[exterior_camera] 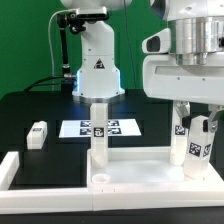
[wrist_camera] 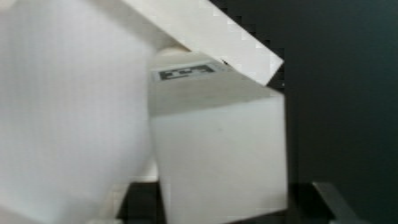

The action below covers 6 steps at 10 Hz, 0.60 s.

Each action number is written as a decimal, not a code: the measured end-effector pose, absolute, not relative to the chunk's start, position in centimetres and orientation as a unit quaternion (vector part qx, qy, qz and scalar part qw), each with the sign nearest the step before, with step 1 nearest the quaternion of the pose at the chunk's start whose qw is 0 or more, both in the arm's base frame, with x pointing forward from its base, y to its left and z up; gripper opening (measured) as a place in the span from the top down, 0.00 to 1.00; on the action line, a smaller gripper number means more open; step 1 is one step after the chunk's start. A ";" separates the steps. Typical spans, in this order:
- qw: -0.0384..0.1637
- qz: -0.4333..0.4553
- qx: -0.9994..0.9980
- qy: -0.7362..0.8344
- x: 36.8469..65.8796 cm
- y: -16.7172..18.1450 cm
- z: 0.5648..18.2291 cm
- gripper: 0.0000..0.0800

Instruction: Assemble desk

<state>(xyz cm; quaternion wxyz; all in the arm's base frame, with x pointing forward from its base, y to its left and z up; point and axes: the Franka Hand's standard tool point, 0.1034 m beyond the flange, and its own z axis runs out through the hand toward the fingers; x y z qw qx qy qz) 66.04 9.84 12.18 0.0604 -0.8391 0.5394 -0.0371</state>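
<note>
**Worktop** [exterior_camera: 30,105]: black and flat, carrying every item listed below.

**Desk panel** [exterior_camera: 140,170]: white, rimmed, lying flat at the near side of the worktop, towards the exterior view's right. A round hole shows in its near corner on the exterior view's left.

**Standing leg post** [exterior_camera: 98,135]: white, square and upright, on the panel's far corner at the exterior view's left. It bears a black-and-white tag on its front face.

**Held leg post** [exterior_camera: 197,143] [wrist_camera: 214,150]: white, upright and tagged, at the panel's near corner on the exterior view's right. Its foot is at the rim; whether it is seated in a hole cannot be told. The jaws are clamped on its upper part, with one of the fingers [exterior_camera: 181,118] on each side. In the wrist view the post fills the space between the two dark fingertips [wrist_camera: 139,200].

**Loose leg post** [exterior_camera: 37,133]: white and tagged, lying on its side on the worktop at the exterior view's left, well apart from the panel.

**Marker board** [exterior_camera: 120,127]: thin white sheet with several tags, flat on the worktop behind the panel and partly hidden by the standing leg post.

**Border bars** [exterior_camera: 60,200]: long white bars running along the panel's near side and the exterior view's left side.

**Robot base** [exterior_camera: 97,65]: white, at the back of the worktop.

**Other white surfaces, wrist view**: blurred and close to the lens. Which part each belongs to cannot be told.
</note>
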 end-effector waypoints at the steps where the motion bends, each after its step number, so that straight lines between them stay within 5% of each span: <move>1: 0.069 -0.032 -0.796 0.601 65.9 9.5 12.1 0.63; 3: 0.095 -0.009 -0.718 0.690 65.8 8.7 12.0 0.63; 6: 0.101 -0.001 -0.665 0.740 65.6 8.5 11.9 0.62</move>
